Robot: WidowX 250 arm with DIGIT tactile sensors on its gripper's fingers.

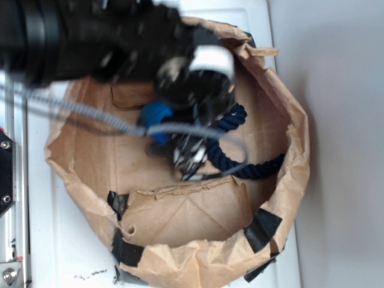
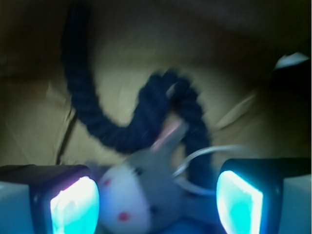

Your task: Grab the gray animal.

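The gray animal (image 2: 146, 192) lies in the wrist view between my two lit fingers, cream face with red dots toward the left pad (image 2: 75, 204), a pink-lined ear pointing up to the rope. Its white string loop (image 2: 204, 156) curls toward the right pad (image 2: 239, 202). My gripper (image 2: 157, 202) is open around it; the face is close against the left pad and a gap shows at the right one. In the exterior view the gripper (image 1: 189, 157) reaches down into the paper bag, and the arm hides most of the animal.
A navy rope (image 2: 141, 122) loops just behind the animal and shows as the rope (image 1: 240, 162) in the exterior view. The animal's blue-clothed body sits left of the gripper. The crumpled brown paper bag wall (image 1: 294, 156), patched with black tape, rings everything.
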